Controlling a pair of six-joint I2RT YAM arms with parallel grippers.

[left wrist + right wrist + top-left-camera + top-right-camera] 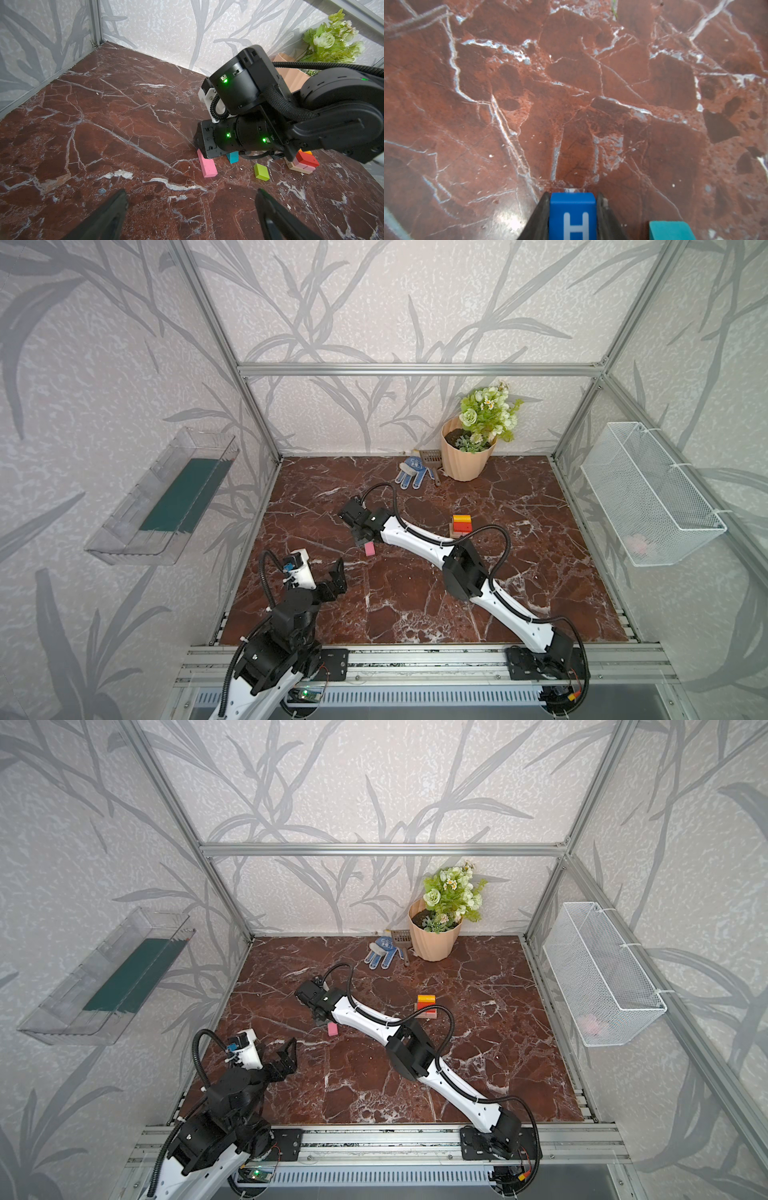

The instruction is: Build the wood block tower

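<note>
In the right wrist view my right gripper is shut on the blue cube with a white H, low over the marble floor. A teal block lies beside it. The left wrist view shows a pink block, the teal block and a lime green block lying near the right arm's wrist. The tower stands behind that arm, with orange on top, red below and a tan base. My left gripper hangs open and empty near the front left.
A peach flowerpot with green flowers stands at the back wall, with blue-white gloves and a small scoop beside it. A white wire basket hangs on the right wall. A clear tray hangs on the left wall.
</note>
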